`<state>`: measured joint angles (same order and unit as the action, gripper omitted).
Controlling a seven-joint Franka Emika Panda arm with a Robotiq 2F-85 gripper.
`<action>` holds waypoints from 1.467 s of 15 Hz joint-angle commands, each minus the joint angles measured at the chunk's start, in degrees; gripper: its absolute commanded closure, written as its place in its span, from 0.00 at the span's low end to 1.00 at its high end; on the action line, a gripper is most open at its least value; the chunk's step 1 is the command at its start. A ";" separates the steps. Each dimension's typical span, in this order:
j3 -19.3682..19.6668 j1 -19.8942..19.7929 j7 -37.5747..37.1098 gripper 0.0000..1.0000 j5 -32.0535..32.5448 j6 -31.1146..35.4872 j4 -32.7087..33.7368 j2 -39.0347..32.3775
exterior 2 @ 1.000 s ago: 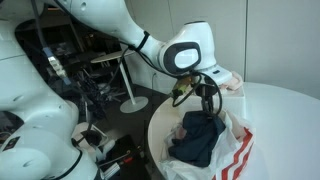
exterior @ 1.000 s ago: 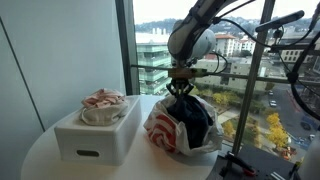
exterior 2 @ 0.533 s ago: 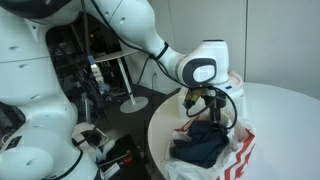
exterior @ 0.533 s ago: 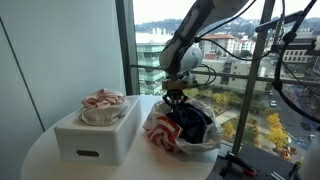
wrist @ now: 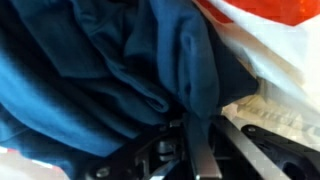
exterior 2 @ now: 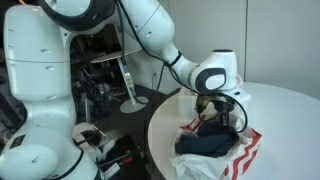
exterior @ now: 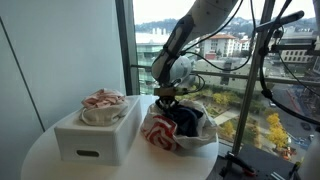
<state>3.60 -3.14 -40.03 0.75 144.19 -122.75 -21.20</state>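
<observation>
The gripper [exterior: 166, 100] is clenched on the dark blue cloth [exterior: 190, 122], w/ the cloth lying inside a red-white plastic bag [exterior: 157, 133] on the round table [exterior: 40, 160] (a white box [exterior: 95, 138] stands just beside the bag).

A round white table [exterior: 35, 160] is set right by a huge floor-to-ceiling window [exterior: 225, 70], with daylight and city buildings [exterior: 225, 42] seen outside in an exterior view.
</observation>
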 commanded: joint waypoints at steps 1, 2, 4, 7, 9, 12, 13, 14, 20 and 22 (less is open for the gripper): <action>0.71 2.16 0.44 0.97 -3.59 5.48 3.36 0.14; 1.09 2.75 0.34 0.81 -3.37 4.92 4.30 -0.17; 0.71 2.44 1.39 0.59 -4.81 1.85 5.31 -0.23; 0.14 1.58 4.21 0.36 -8.14 -3.22 3.26 3.47; 3.31 3.65 -0.02 0.20 -3.26 -8.59 1.03 7.56; 2.93 4.39 0.14 0.01 0.59 -12.88 -3.07 16.49; 1.99 4.80 0.40 0.00 2.09 -13.25 -3.82 18.86; 0.62 5.33 1.42 0.00 3.41 -12.94 -4.37 20.98; -10.54 10.20 -0.13 0.00 9.67 -13.84 -0.68 25.88; -13.71 11.32 -0.69 0.00 14.35 -12.94 3.53 23.09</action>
<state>-6.64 6.98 -39.64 9.50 130.80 -124.84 5.25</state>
